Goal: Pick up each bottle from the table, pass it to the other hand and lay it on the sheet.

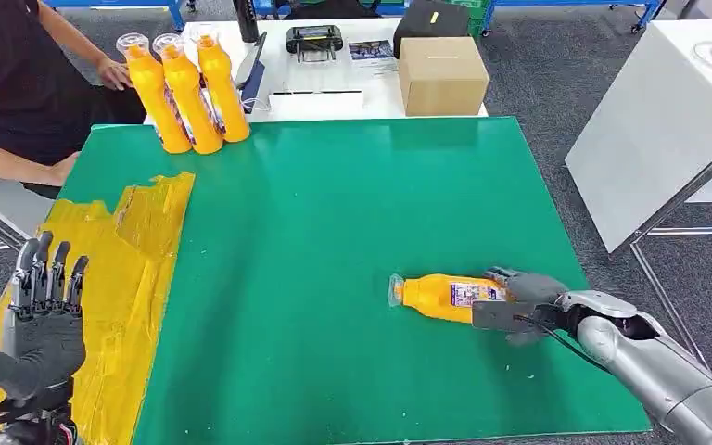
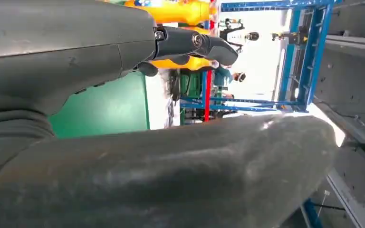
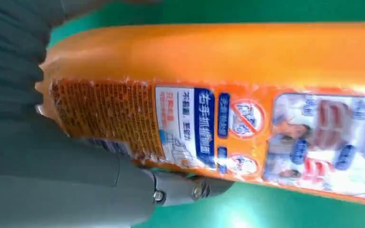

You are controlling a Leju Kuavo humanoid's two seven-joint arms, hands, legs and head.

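Observation:
An orange bottle [image 1: 436,297] with a printed label lies on its side on the green table [image 1: 334,204], cap pointing left. My right hand [image 1: 519,301] grips its base end, fingers on the far side and thumb on the near side. The right wrist view has the bottle [image 3: 218,61] pressed close against the thumb [image 3: 180,190]. My left hand [image 1: 46,315] is raised with its fingers spread and holds nothing, above the crumpled yellow sheet [image 1: 139,241] at the table's left edge. Three more orange bottles [image 1: 188,93] stand upright at the back left corner and also appear beyond the left hand's fingers [image 2: 195,45].
A person [image 1: 9,74] sits at the far left, one hand [image 1: 111,72] near the standing bottles. Behind the green table are a cardboard box [image 1: 442,74] and a dark controller [image 1: 314,40] on a white surface. A white table [image 1: 667,120] stands to the right.

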